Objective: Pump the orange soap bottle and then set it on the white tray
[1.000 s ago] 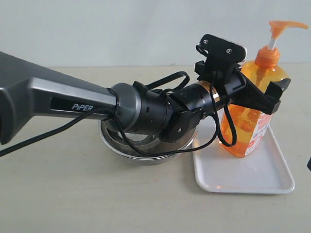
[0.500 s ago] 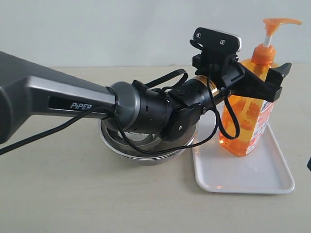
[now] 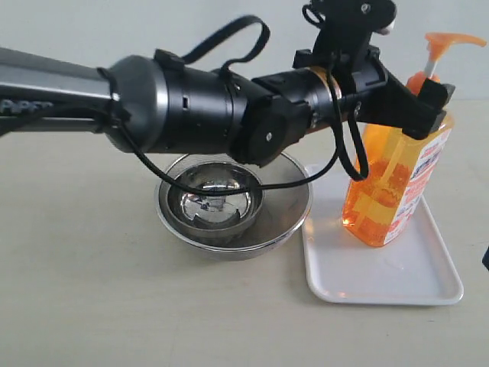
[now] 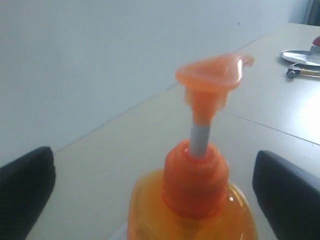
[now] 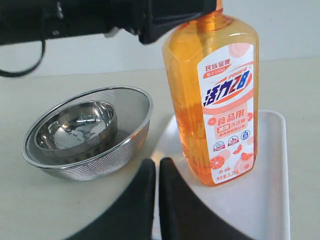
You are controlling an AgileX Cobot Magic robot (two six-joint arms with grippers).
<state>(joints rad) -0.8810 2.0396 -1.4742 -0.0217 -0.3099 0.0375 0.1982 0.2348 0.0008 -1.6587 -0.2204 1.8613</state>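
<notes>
Straddles neck of bottle (image 3: 391,191), upright on tray (image 3: 382,287), with left claw (image 4: 160,197) spread; holds right claw (image 5: 156,167) pressed together near tray edge.

The left claw (image 3: 428,103) hides the shoulder of the orange soap bottle (image 3: 390,199). At 3 o'clock from the white tray (image 3: 382,283), the frame edge cuts off 1 dark shape (image 3: 486,260).

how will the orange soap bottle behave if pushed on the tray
Probably tippy: the orange soap bottle is tall on a narrow base. It looks less than half full, so likely light for its size. Smooth plastic on the glossy white tray may slide.
</notes>
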